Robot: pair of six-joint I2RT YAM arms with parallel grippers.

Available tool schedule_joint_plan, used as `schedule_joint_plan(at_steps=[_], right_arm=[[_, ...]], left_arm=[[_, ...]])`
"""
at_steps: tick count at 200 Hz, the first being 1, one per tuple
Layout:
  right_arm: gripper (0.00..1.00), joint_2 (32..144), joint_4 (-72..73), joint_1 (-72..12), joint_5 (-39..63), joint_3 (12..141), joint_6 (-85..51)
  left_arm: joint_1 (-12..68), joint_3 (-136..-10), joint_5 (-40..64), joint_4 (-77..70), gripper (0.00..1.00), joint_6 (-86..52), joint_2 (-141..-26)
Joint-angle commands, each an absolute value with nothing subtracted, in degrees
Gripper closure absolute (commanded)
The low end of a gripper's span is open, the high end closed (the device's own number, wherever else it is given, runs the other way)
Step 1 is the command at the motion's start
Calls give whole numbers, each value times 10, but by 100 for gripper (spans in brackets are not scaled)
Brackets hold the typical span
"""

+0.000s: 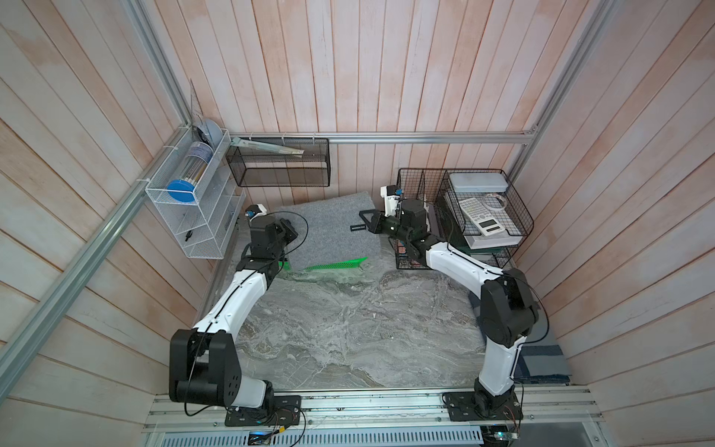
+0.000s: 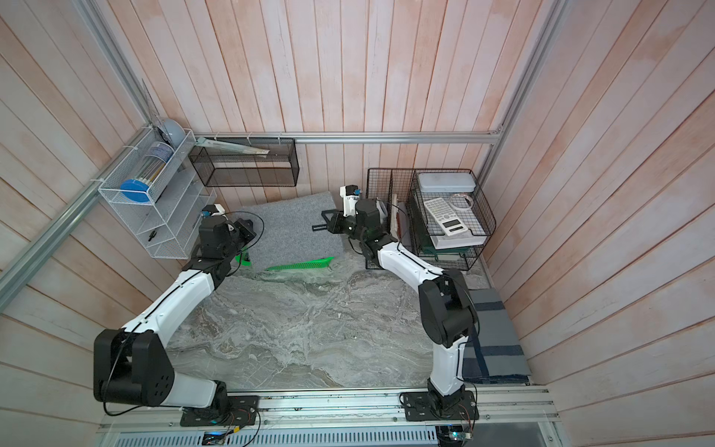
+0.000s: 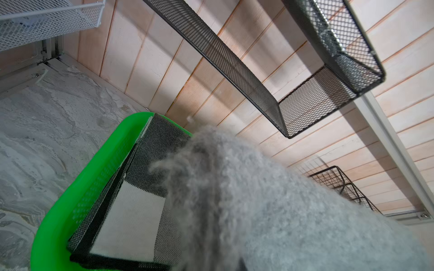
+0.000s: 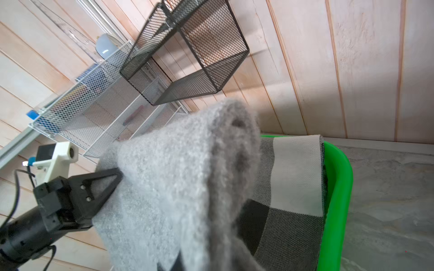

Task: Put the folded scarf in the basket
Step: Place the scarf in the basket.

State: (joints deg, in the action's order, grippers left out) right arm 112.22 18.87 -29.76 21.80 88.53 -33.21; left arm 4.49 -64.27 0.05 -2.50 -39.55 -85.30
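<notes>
One grey scarf hangs spread between the two arms, lifted off the bench and directly above the one bright green basket. The basket stands on the bench near the back wall, and the scarf is not yet inside it. The left fingers are clamped together on one edge of the scarf. The right fingers are closed on the opposite edge, beside its single small black label. One folded black-and-white checked cloth already lies in the basket, under the hanging scarf. On the back wall hangs one black mesh shelf, and on the left wall one white wire rack. One black wire organiser stands at the right and holds one calculator. One more folded cloth, grey with blue stripes, lies at the bench's right edge.
</notes>
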Motion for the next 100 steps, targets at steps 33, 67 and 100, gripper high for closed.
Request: schedule_joint_plan(at_steps=[33,67,100], right_arm=[[100,1239,151,-271,244,1011,-335],[100,1307,111,-262,248,1091,-336],[98,1379,57,-255,263,1186,-336]], left_arm=[[2,-739,-9,-17,100,-368,-949],[-8,-777,-4,-9,100,-372,-1008],[-20,-815,6,0,100,-374,-1056]])
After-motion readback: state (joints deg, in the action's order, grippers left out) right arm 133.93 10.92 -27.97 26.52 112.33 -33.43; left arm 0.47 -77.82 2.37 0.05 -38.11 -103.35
